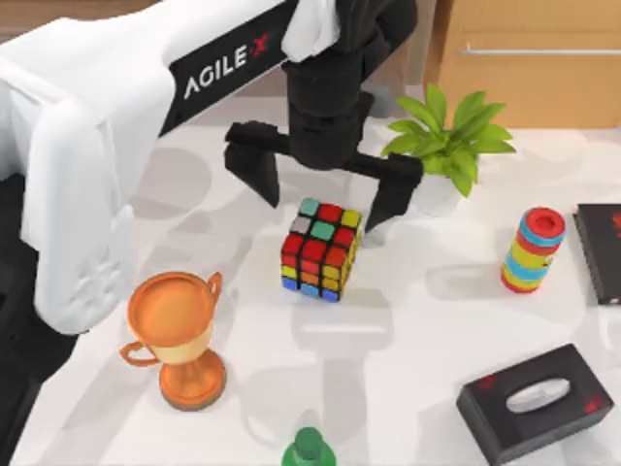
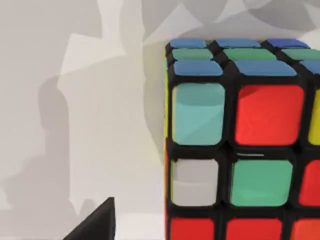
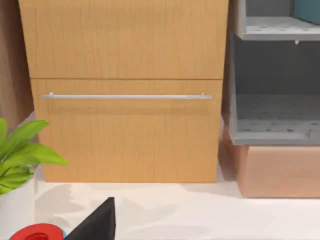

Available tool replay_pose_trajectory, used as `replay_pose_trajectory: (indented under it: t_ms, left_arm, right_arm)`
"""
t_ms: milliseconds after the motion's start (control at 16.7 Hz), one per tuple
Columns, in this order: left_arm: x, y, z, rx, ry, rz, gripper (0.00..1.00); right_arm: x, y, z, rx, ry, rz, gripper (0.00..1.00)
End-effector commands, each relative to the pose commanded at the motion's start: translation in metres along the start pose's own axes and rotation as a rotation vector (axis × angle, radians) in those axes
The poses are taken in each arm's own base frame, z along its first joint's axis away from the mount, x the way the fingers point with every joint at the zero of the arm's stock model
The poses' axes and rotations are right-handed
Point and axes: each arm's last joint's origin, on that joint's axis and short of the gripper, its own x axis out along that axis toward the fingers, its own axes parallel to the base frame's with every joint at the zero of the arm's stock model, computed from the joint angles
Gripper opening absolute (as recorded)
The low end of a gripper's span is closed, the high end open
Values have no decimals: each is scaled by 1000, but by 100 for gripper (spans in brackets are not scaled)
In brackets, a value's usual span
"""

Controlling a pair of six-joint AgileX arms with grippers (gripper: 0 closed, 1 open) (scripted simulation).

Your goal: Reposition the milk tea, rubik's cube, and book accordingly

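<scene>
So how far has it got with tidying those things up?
Nothing looks finished yet. In hand: the left gripper hangs open above the rubik's cube, one finger either side, not gripping; the cube sits on the table between the trophy and the plant. Left: grasping and moving the cube, then the milk tea and book. The right wrist view faces a wooden drawer cabinet.

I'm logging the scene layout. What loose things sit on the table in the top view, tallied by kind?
rubik's cube: 1
trophy: 1
potted plant: 1
ring stack toy: 1
tissue box: 1
black slab: 1
green object at the near edge: 1
Total: 7
</scene>
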Motion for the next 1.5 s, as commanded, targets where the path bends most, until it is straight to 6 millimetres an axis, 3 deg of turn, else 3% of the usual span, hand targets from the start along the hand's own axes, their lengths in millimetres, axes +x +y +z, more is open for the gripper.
replay_pose_trajectory:
  t_ms: [300,600,1380,1500]
  left_arm:
    - [39,-1,-1,-1,0,0,100]
    - [44,-1,-1,-1,0,0,100]
    - [44,-1,-1,-1,0,0,2]
    - [44,-1,-1,-1,0,0,0]
  right_arm:
    - [0,0,0,0,0,0,100]
    - [0,0,0,0,0,0,100]
    - [0,0,0,0,0,0,100]
    - [0,0,0,0,0,0,100]
